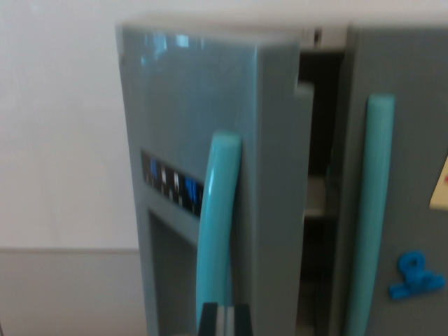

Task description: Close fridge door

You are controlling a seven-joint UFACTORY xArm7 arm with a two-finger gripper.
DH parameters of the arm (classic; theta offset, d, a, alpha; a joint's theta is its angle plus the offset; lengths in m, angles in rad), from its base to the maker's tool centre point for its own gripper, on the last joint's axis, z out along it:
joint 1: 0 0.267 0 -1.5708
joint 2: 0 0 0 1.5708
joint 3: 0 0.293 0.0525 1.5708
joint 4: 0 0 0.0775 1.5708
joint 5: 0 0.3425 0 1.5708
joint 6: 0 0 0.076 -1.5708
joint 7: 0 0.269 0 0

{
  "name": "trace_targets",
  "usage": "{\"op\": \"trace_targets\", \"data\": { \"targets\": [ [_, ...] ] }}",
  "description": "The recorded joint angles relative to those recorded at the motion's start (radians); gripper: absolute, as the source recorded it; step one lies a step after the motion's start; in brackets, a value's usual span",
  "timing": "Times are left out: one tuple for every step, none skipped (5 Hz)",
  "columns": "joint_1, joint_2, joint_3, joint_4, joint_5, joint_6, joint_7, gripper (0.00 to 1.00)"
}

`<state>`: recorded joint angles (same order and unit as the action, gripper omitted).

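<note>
The fridge door (203, 140) on the wrist view's left stands ajar, swung outward so that its thick grey edge faces the camera. A dark gap (318, 182) runs top to bottom between this door and the right door (413, 140), which sits flush and shut. Inside the gap a pale shelf (315, 199) is visible at mid height; the rest of the interior is too dark to read.

The open door carries a curved turquoise handle (218, 210) along its free edge. To the left of that handle is a dark panel (171, 183) with blue and white markings, and below it a recessed dispenser bay (171, 273). The right door carries a straight turquoise handle (371, 210), a blue magnet-like figure (414, 274) low down, and the corner of a pale sticker (441, 185) at the frame edge.

The hand (225, 320) shows only as dark tips at the bottom edge, directly at the foot of the open door's handle. Whether it is spread or pressed together cannot be told, nor whether it touches the handle.

Behind the fridge is a plain white wall (63, 126), with a grey surface (70, 290) beneath it at lower left. The picture is blurred throughout.
</note>
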<state>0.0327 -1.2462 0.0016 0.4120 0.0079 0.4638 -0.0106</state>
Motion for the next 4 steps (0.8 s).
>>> {"op": "trace_targets", "data": {
  "targets": [
    [0.0000,0.011,0.004,-0.019,0.0000,0.000,0.000,1.00],
    [0.0000,0.011,0.004,-0.019,0.0000,0.000,0.000,1.00],
    [0.0000,0.050,0.013,-0.020,0.0000,0.000,0.000,1.00],
    [0.0000,0.050,0.013,-0.020,0.0000,0.000,0.000,1.00]
  ]
}}
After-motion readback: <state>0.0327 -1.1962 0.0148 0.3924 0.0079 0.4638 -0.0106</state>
